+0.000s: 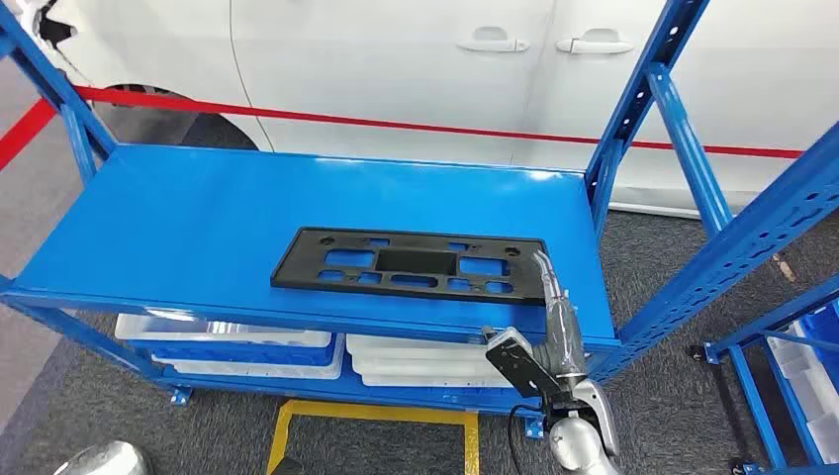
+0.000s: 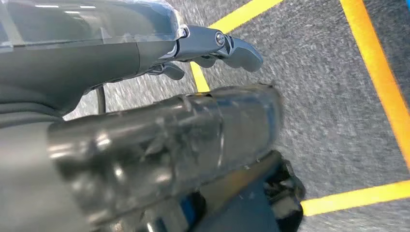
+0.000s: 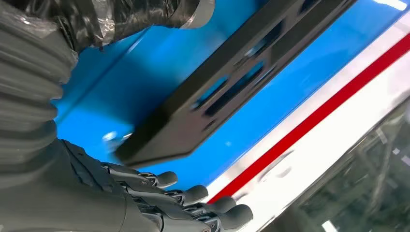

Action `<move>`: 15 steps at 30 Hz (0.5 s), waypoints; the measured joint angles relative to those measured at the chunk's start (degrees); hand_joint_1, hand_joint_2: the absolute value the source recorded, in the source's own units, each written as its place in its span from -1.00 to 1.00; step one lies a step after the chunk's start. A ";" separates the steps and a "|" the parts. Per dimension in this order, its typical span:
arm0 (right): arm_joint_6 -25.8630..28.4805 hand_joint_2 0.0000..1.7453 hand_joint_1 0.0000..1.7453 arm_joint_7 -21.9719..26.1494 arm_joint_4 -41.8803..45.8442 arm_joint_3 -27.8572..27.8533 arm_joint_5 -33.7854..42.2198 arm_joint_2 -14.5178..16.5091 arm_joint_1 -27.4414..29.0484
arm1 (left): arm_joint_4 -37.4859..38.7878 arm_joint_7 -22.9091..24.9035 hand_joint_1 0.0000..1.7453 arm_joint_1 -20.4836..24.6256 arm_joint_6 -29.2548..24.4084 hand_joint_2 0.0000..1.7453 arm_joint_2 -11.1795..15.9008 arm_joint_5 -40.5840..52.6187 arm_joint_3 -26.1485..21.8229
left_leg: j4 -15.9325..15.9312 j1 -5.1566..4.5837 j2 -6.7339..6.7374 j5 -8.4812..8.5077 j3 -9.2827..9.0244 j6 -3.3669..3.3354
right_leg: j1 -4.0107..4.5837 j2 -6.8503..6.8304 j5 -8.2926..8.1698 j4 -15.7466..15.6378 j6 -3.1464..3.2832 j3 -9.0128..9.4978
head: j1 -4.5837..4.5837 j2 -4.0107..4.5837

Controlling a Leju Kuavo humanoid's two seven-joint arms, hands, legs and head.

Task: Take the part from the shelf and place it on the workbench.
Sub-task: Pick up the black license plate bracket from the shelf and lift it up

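The part (image 1: 411,262) is a flat black plastic plate with several cut-outs. It lies on the top board of the blue shelf (image 1: 198,218), towards the front right. My right hand (image 1: 552,332) reaches up at the plate's right end, with its fingers (image 1: 547,277) stretched along that edge and the thumb apart. In the right wrist view the plate's corner (image 3: 159,140) lies between the thumb (image 3: 121,19) and the spread fingers (image 3: 193,203), and no grip shows. My left hand (image 2: 145,96) hangs over the floor with nothing in it, its fingers (image 2: 217,46) extended.
Blue uprights (image 1: 633,109) stand close to the right of the plate. White bins (image 1: 237,346) sit on the lower board. A white car (image 1: 396,59) and a red tape (image 1: 396,124) lie behind the shelf. Another blue rack (image 1: 792,346) is at the right. Yellow lines (image 1: 366,416) mark the floor.
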State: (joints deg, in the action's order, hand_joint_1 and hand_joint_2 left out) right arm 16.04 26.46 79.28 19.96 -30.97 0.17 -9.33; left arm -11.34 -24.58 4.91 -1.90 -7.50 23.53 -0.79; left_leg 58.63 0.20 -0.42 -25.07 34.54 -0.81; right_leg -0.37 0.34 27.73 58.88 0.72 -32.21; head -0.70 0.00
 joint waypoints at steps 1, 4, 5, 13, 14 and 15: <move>-0.13 1.00 -1.00 0.09 -0.22 0.06 -0.16 -0.01 -0.29 | 0.00 -0.06 -1.00 0.01 0.09 -1.00 -0.03 0.04 0.02 | -0.21 0.09 -0.01 0.10 -0.06 -0.21 | 0.01 0.01 0.04 -0.02 -0.20 0.05 | 0.01 0.00; -0.47 1.00 -1.00 0.43 -1.25 0.54 -0.97 -0.13 -1.74 | 0.00 -0.25 -1.00 0.23 0.33 -1.00 -0.26 0.11 0.09 | -0.94 0.43 0.05 0.49 -0.37 -1.14 | -0.23 -0.08 2.11 2.99 -1.00 -1.24 | -0.04 0.00; -0.58 1.00 -1.00 0.49 -1.70 0.84 -1.24 -0.20 -2.30 | 0.00 -0.27 -1.00 0.34 0.35 -1.00 -0.37 0.13 0.10 | -1.05 0.48 0.09 0.55 -0.42 -1.39 | -0.35 -0.11 3.83 6.21 -1.26 -2.77 | -0.06 0.00; -2.20 1.00 -1.00 -0.33 -6.17 4.48 -2.81 -0.37 -7.08 | 0.00 0.52 -1.00 0.79 -0.26 -1.00 -0.77 2.70 1.22 | -0.33 0.22 0.02 0.05 -0.38 -0.97 | -0.17 -0.14 -0.45 2.77 -0.96 -2.34 | -0.06 0.00; -2.39 1.00 -1.00 -0.46 -6.71 5.07 -3.07 -0.37 -7.86 | 0.00 0.74 -1.00 0.90 -0.27 -1.00 -0.84 2.85 1.32 | -0.22 0.12 0.02 -0.01 -0.30 -0.72 | -0.02 -0.11 -0.82 1.05 -0.68 -1.64 | -0.05 0.00; -2.61 1.00 -1.00 -0.61 -7.26 5.66 -3.34 -0.37 -8.57 | 0.00 0.96 -1.00 0.98 -0.27 -1.00 -0.91 2.97 1.39 | -0.21 0.04 0.03 0.00 -0.24 -0.44 | 0.16 -0.08 -0.66 0.58 -0.39 -1.53 | -0.04 0.00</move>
State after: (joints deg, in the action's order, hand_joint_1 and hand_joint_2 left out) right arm 13.43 25.85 72.02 25.61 -34.31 -0.19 -17.90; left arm -11.34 -23.62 5.89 -2.17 -8.40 26.50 0.60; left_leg 58.42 0.24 -0.39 -25.07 34.30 -1.25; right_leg -0.21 0.26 27.06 59.46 0.33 -33.75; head -0.74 0.00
